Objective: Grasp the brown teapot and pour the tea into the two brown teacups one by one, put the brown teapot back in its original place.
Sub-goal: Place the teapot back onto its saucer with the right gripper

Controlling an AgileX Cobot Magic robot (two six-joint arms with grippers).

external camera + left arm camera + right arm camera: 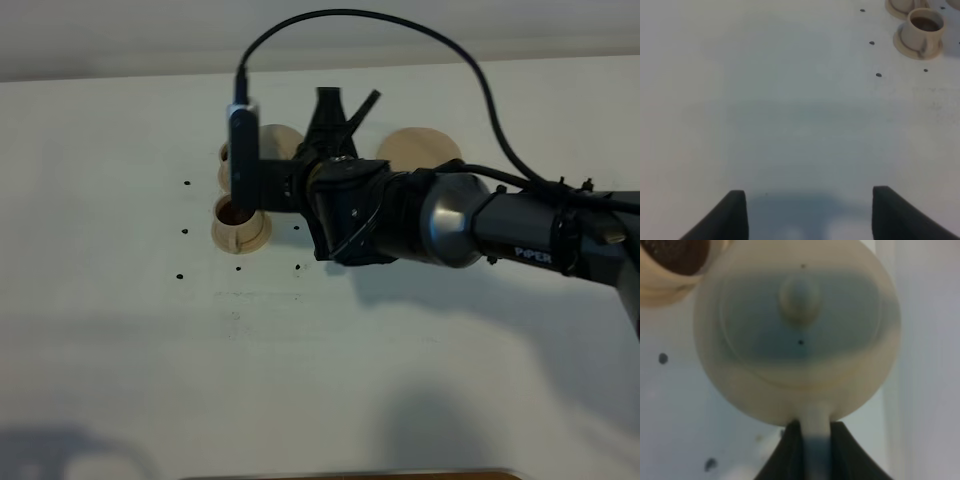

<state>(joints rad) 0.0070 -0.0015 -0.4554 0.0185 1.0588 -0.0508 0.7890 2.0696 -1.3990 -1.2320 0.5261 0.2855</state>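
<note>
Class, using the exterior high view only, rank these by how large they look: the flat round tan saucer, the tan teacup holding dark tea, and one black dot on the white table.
1. Flat round tan saucer, partly hidden by the arm.
2. Tan teacup holding dark tea, partly hidden by the wrist camera.
3. Black dot, by far the smallest.

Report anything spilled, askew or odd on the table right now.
No spill shows. The right gripper holds the brown teapot by its handle; one teacup holds tea. Only small dark specks dot the table; what they are is unclear.

Matt clay brown teapot [797, 335], smooth white table [765, 110]
</note>
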